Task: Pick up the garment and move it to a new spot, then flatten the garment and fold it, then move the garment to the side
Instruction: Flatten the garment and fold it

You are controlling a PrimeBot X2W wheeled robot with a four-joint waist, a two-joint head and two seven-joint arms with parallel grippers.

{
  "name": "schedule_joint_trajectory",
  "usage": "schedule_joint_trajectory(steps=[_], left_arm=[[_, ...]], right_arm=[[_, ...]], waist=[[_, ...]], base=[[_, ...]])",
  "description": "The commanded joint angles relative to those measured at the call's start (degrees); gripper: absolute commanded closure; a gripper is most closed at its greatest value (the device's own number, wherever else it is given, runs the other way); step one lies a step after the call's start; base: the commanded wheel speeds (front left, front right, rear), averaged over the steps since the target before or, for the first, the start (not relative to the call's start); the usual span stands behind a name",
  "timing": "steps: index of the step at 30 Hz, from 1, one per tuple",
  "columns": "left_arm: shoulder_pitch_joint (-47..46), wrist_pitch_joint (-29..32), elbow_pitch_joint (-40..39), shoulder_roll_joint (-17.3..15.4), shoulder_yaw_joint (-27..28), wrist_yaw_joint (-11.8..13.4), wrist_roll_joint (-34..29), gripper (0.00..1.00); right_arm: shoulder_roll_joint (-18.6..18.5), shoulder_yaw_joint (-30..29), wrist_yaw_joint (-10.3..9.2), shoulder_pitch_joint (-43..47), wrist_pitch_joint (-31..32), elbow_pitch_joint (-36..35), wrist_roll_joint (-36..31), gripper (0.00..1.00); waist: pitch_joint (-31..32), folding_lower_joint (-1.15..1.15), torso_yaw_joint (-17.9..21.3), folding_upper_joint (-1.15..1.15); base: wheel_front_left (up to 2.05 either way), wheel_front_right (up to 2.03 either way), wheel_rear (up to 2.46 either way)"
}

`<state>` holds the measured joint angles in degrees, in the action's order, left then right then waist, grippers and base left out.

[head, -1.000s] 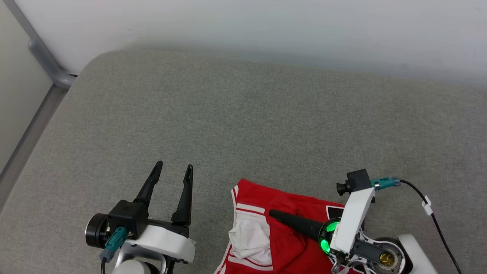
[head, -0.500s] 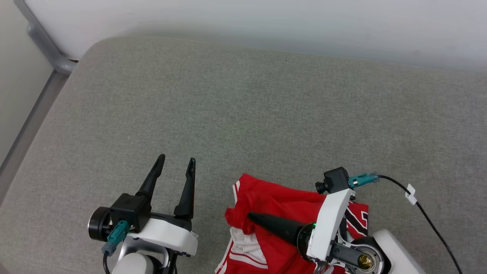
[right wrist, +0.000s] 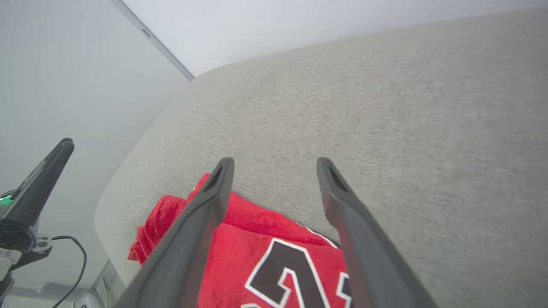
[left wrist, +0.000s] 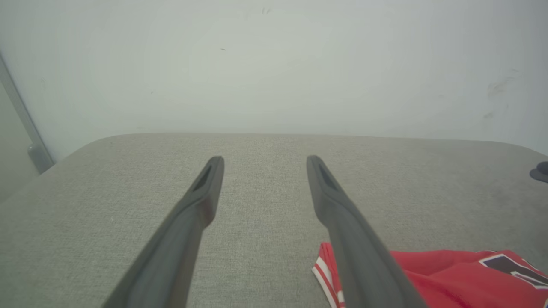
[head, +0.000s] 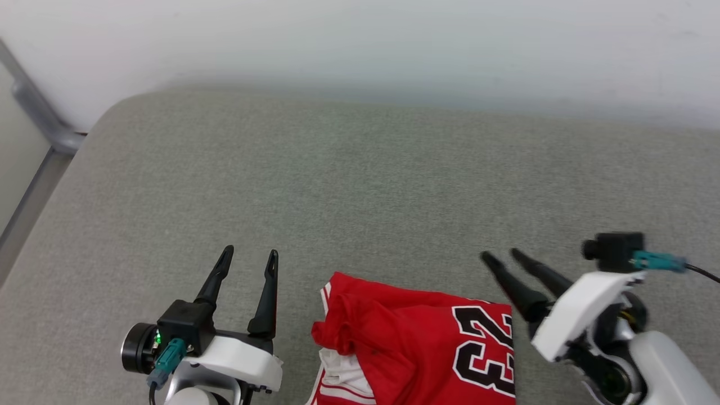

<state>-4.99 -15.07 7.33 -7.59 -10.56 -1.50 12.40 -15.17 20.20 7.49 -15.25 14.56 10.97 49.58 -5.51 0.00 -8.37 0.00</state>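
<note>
Cushion (head: pixel 360 185), grey, spans the head view. The garment (head: pixel 405 349) lies rumpled at its near edge, numerals up. The head view shows white sleeve and striped trim under a red fold, while the right wrist view looks down on the numerals. The left gripper (head: pixel 249 256) hovers level beside the garment, fingers spread, empty. The right gripper (head: pixel 502 256) angles leftward just beside its far corner, fingers parted, holding nothing.

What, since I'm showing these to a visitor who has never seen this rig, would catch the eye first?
The red garment, its black white-outlined numerals facing up, lies bunched at the near edge of the grey cushioned surface. On either side of it, the left gripper and the right gripper both stand open, and neither holds the cloth.
</note>
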Motion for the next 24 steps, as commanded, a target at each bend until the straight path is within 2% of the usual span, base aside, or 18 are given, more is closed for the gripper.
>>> schedule_joint_trajectory(steps=[1, 6, 12, 18, 24], left_arm=[[0.7, -0.1, 0.1, -0.3, 0.4, 0.2, -0.2, 0.0], [1.6, -0.1, 0.5, -0.8, 1.0, 0.7, -0.3, 0.0], [3.3, -0.1, 1.0, -1.4, 1.6, 1.4, -0.2, 0.0], [5.1, -0.1, 0.9, -2.0, 1.9, 2.0, -0.1, 0.0], [6.3, -0.1, 1.1, -2.1, 1.9, 2.7, 0.1, 0.0]], right_arm=[[-0.6, -2.9, 0.0, 1.8, -1.9, 0.5, -3.6, 0.0], [0.1, -13.0, 0.0, 5.5, -6.5, -0.2, -15.1, 0.0], [4.2, -22.1, -0.01, 10.7, -11.4, -5.3, -28.5, 0.0], [7.8, -24.3, -0.01, 15.7, -13.9, -10.8, -36.0, 0.0], [10.0, -24.0, -0.01, 20.1, -13.9, -14.4, -38.4, 0.0]], waist=[[1.1, 0.0, 1.5, 0.0], [2.6, 0.0, 3.7, 0.0], [4.9, 0.0, 5.8, 0.0], [6.5, 0.0, 7.2, 0.0], [7.3, 0.0, 7.4, 0.0]], base=[[0.0, 0.0, 0.0], [0.0, 0.0, 0.0], [0.0, 0.0, 0.0], [0.0, 0.0, 0.0], [0.0, 0.0, 0.0]])
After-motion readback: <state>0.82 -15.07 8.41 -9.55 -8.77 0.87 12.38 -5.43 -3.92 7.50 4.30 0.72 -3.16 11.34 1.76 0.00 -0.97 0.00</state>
